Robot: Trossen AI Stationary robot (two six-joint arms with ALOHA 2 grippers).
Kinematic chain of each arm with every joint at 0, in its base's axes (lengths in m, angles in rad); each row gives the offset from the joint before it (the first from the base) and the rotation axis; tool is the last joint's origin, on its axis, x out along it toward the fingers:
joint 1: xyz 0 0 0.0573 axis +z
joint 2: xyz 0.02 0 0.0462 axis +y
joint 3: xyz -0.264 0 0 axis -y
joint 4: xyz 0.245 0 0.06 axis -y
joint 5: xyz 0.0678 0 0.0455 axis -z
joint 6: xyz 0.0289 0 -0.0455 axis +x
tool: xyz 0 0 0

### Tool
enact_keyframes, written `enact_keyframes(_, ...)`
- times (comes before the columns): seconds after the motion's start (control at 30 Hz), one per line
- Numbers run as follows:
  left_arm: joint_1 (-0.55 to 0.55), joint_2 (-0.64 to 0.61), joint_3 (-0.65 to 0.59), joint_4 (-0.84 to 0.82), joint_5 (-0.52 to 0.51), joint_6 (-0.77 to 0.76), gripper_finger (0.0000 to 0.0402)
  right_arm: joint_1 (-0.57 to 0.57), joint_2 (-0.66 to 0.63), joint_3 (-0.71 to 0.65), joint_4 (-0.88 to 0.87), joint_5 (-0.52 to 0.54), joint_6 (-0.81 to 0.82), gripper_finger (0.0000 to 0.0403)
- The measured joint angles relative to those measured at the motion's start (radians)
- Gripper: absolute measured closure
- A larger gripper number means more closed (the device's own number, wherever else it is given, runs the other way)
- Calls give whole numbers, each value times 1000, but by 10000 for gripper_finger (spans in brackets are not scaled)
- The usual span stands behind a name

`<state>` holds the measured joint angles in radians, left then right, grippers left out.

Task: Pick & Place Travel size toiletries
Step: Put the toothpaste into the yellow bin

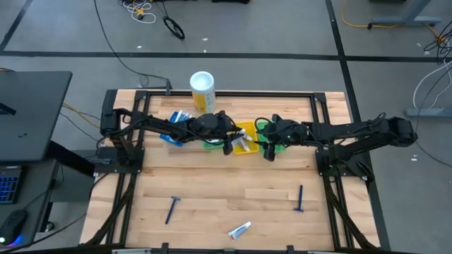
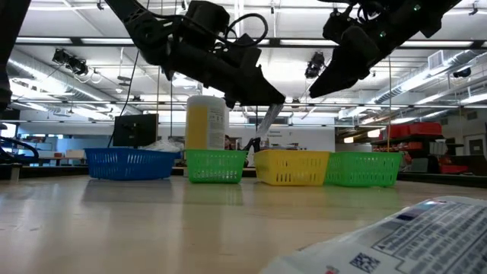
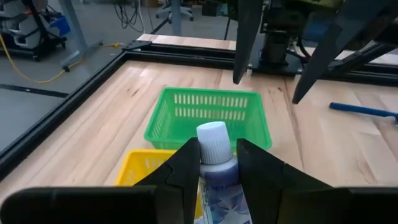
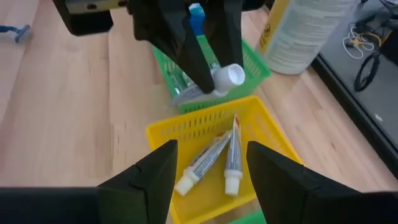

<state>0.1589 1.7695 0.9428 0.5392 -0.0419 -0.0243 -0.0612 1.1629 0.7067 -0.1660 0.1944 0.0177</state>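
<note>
My left gripper (image 1: 229, 143) hovers over the yellow bin (image 1: 245, 137), shut on a small white toothpaste tube (image 2: 268, 119). My right gripper (image 1: 268, 149) is open in the air beside it, over the right green bin (image 1: 275, 135), holding nothing. Two toothpaste tubes (image 4: 208, 158) lie in the yellow bin (image 4: 267, 124). The left green bin (image 4: 252, 68) also holds toiletries. Loose on the table lie two dark blue razors (image 1: 171, 209) (image 1: 299, 199) and a toothpaste tube (image 1: 239, 229). My left gripper pinches the toothpaste tube between its two fingers (image 3: 186, 165) just behind the white cap (image 3: 214, 142), which sticks out past the fingertips. The fingers slant downward from above. The tube is lifted clear above the yellow bin, cap end (image 4: 233, 74) pointing up.
Blue (image 2: 129, 164), green (image 2: 215, 165), yellow (image 2: 293, 167) and green (image 2: 364, 169) bins stand in a row along the far half of the table. A tall white-and-yellow canister (image 1: 203, 90) stands behind them. The two grippers are close together. A tube (image 2: 396, 236) lies near the low camera.
</note>
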Motion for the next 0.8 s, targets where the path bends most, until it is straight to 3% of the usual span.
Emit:
enact_keyframes(0.17,0,0,0,22,-19,14,294,0,7,0,52,-65,3,199)
enact_keyframes(0.4,0,-17,1,145,-21,32,294,-7,67,-31,142,-67,44,199)
enact_keyframes(0.53,0,-47,2,156,9,40,294,-36,85,-102,345,-91,0,199)
enact_keyframes(0.73,-3,-77,1,168,47,97,294,-143,89,-216,679,-326,32,199)
enact_keyframes(0.8,-2,-77,2,181,58,105,294,-172,91,-247,779,-357,56,199)
